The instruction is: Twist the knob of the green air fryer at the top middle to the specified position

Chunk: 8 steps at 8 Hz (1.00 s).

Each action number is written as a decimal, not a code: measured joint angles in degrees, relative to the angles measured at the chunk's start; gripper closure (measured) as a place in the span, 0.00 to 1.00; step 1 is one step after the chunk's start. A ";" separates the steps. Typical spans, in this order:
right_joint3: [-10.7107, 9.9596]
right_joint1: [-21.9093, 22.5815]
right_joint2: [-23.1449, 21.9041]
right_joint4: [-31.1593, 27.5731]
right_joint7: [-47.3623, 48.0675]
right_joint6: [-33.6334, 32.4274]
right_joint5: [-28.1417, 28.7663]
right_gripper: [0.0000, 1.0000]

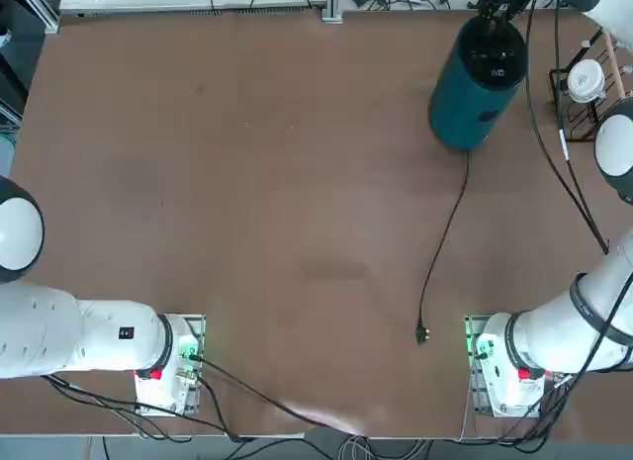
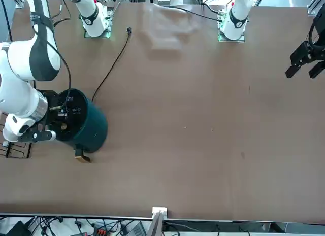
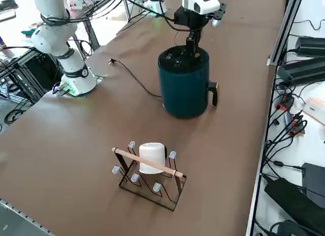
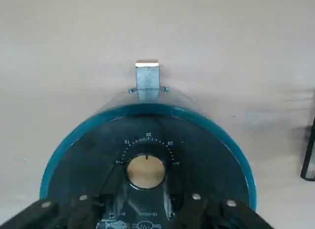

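- Brown tabletop carries the tall teal-green cylindrical air fryer [image 1: 477, 79] at its far right.
- Its small round tan-yellow knob [image 4: 146, 171] sits on the black top panel's handle side.
- Directly above, the right gripper [image 4: 146, 202] hangs, fingers spread wide, straddling the knob without touching.
- Thin black power cord [image 1: 447, 232] trails nearer.

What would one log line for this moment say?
right hand: open, either side of knob | air fryer: upright, far table edge | cord: unplugged
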 joint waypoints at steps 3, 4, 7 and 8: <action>0.00 0.00 0.00 0.00 -2.91 0.00 -0.06 0.56; 0.00 -0.01 0.00 0.01 -4.46 0.00 -0.08 0.56; -0.06 -0.09 0.00 0.02 -13.40 0.01 -0.09 0.56; -0.07 -0.09 0.00 0.02 -16.96 0.02 -0.24 0.56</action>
